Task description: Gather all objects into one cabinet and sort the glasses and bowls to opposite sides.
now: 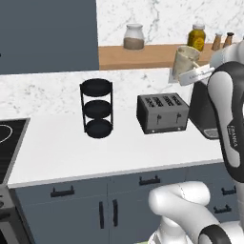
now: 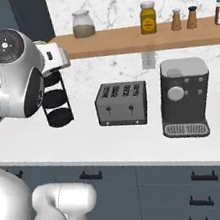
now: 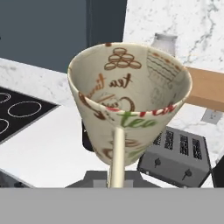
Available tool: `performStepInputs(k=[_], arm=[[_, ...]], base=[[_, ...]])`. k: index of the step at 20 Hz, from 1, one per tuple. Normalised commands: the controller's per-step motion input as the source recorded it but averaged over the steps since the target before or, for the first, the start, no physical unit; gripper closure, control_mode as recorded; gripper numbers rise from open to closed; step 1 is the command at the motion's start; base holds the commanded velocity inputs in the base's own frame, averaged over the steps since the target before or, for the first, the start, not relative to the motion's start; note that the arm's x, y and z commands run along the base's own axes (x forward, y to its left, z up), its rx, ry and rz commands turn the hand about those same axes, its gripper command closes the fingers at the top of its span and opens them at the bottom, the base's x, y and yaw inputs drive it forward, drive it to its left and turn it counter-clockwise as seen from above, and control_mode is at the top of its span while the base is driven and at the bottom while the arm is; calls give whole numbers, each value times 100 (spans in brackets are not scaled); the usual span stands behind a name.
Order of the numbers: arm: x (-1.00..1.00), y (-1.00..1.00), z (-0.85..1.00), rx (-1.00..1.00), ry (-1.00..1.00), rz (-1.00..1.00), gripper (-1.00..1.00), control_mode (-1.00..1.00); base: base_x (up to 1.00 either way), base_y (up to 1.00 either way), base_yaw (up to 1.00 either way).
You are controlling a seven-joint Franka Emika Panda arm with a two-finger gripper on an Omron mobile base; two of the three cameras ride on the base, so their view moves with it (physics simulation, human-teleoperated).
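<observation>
A white marble counter (image 1: 71, 143) runs under a marble backsplash, with a wooden shelf (image 2: 135, 39) carrying a glass jar (image 2: 82, 24), a yellow jar (image 2: 148, 18) and shakers (image 2: 184, 18). On the counter stand a black three-tier rack (image 1: 97, 108), a toaster (image 1: 162, 113) at its 3 o'clock and, in the right base view, a coffee machine (image 2: 185, 97) beyond that. The left base view shows a cooktop (image 1: 9, 138) at 9 o'clock and the slate cabinet (image 1: 47, 33) at 11. The gripper (image 1: 193, 76) is closed on the cream mug (image 3: 129, 116), held up in the air; the hand view shows its printed inside and handle.
</observation>
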Motion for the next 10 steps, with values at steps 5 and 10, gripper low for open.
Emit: performStepInputs(k=[5,10], arm=[[0,0,0,0,0,0,100,100],[0,0,0,0,0,0,100,100]], base=[[-73,90,66],[-37,65,92]])
